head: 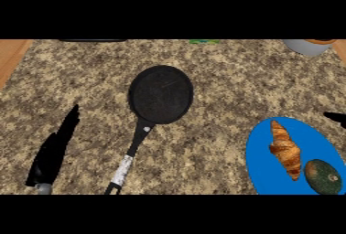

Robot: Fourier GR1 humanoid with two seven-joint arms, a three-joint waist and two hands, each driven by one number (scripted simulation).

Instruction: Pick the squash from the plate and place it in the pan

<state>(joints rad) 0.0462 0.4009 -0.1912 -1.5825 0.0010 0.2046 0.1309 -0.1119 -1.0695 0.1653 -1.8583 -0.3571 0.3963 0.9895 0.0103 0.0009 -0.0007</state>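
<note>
Okay, looking down on the worktop (270, 77) now. The pan (161, 93) sits about centre, its handle running down toward me, and there's nothing in it. Right of the pan, near the lower edge, is the blue plate (260, 160). The squash (322, 177) lies on the plate's near right part, dark green and round, just beside a croissant (285, 149) that lies on the side toward the pan.

My left hand (54, 151) is well left of the pan handle, fingers straight and released, holding nothing, resting. My right hand (336, 117) shows only as a dark tip at the frame's edge, right of the pan and above the plate; I can't tell how it's set.

So by my read nothing is done yet: squash not grasped, not lifted, still on the plate. All that's left is everything: reach the right hand down to the squash, avoid the croissant, take hold, carry it left and set it in the pan.
</note>
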